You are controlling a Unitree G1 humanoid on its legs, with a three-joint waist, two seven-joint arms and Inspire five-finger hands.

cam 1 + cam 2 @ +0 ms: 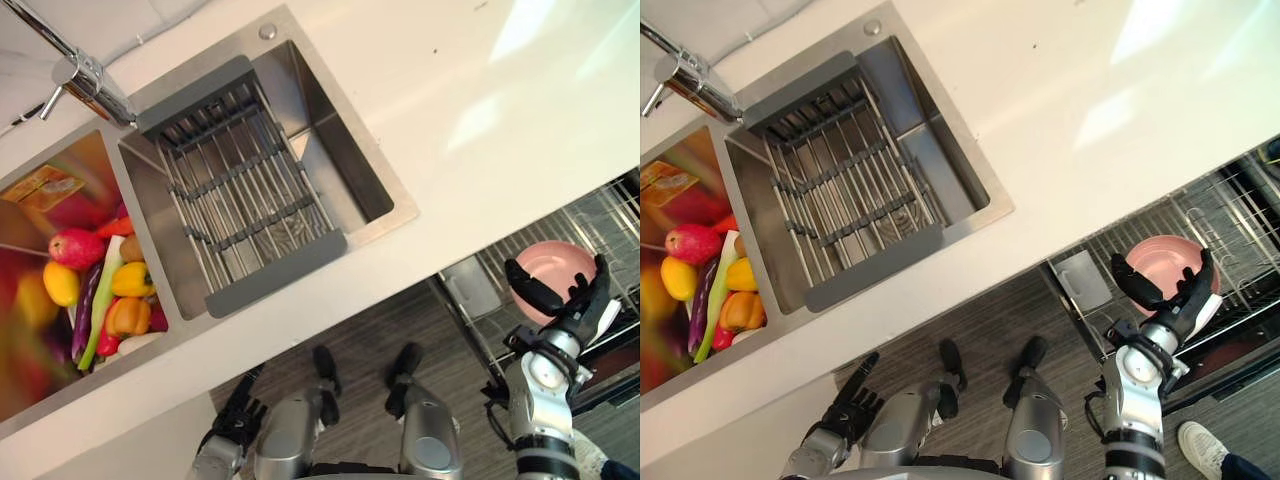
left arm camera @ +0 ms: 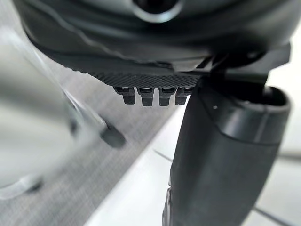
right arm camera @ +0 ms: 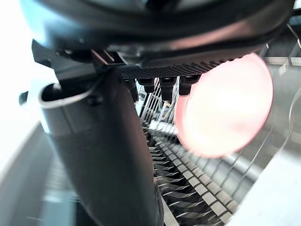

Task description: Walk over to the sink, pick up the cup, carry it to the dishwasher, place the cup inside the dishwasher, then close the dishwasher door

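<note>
Now my right robot hand (image 1: 572,318) is spread wide, thumb and fingers straight, over the pulled-out dishwasher rack (image 1: 612,222). The pink cup (image 1: 553,265) lies in that wire rack just past my fingertips, framed between thumb and fingers; I cannot tell whether they touch it. My left robot hand (image 1: 845,408) hangs low beside the white desk (image 1: 480,120), fingers relaxed and holding nothing. Up on the desk, the steel sink (image 1: 345,160) holds a grey drain rack (image 1: 245,190), with the faucet (image 1: 85,78) at its far corner and a heap of fruit and vegetables (image 1: 110,290) in the basin alongside. A person's shoe (image 1: 1202,450) shows on the floor.
</note>
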